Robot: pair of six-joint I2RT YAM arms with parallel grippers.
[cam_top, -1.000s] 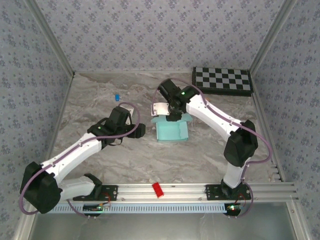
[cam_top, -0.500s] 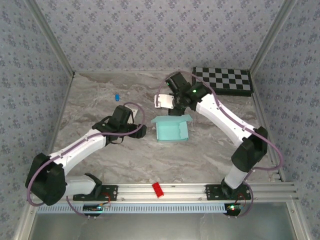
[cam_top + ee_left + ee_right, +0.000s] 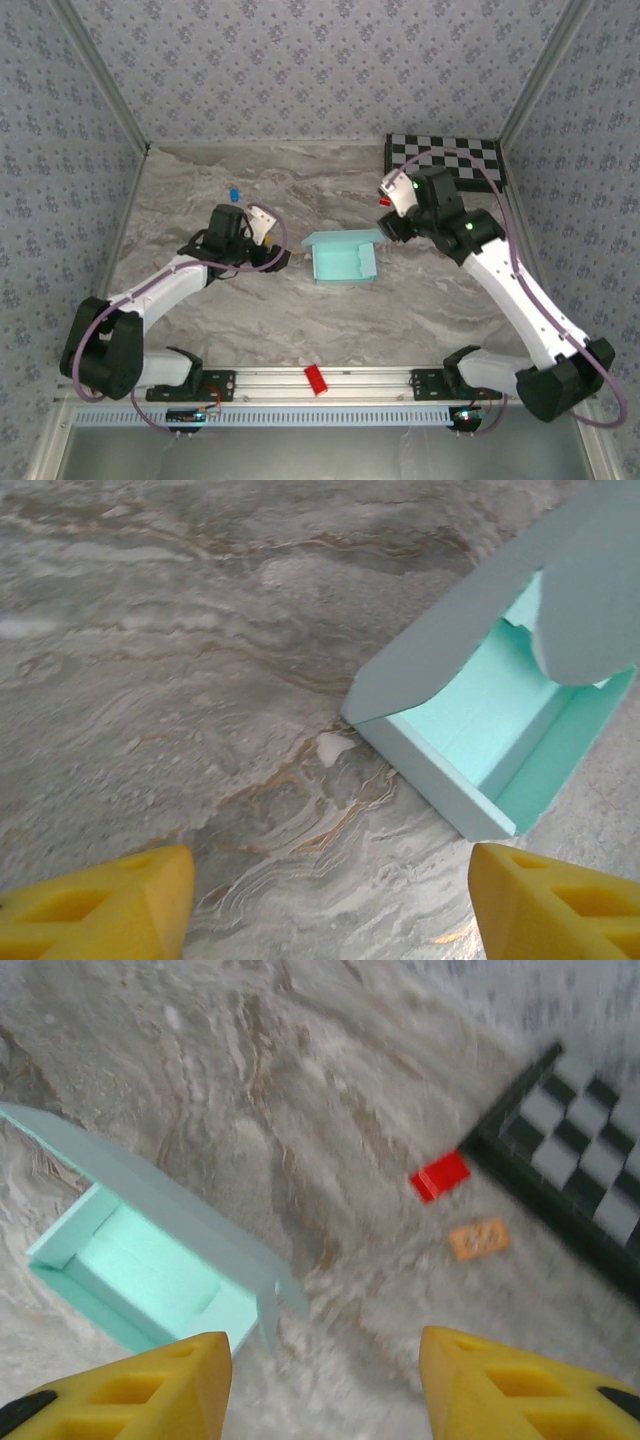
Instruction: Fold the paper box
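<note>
The pale light-blue card box (image 3: pixel 343 262) sits on the grey marbled bench (image 3: pixel 300 320), its top open and one flap raised along the far edge. The left claw (image 3: pixel 320 908) hovers just left of it, spread wide and empty. The right claw (image 3: pixel 325 1388) hangs near its right rear corner, likewise spread and empty.

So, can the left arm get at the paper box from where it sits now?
Probably yes. The paper box lies just ahead of its open jaws, with bare table between them and nothing standing in the way.
</note>
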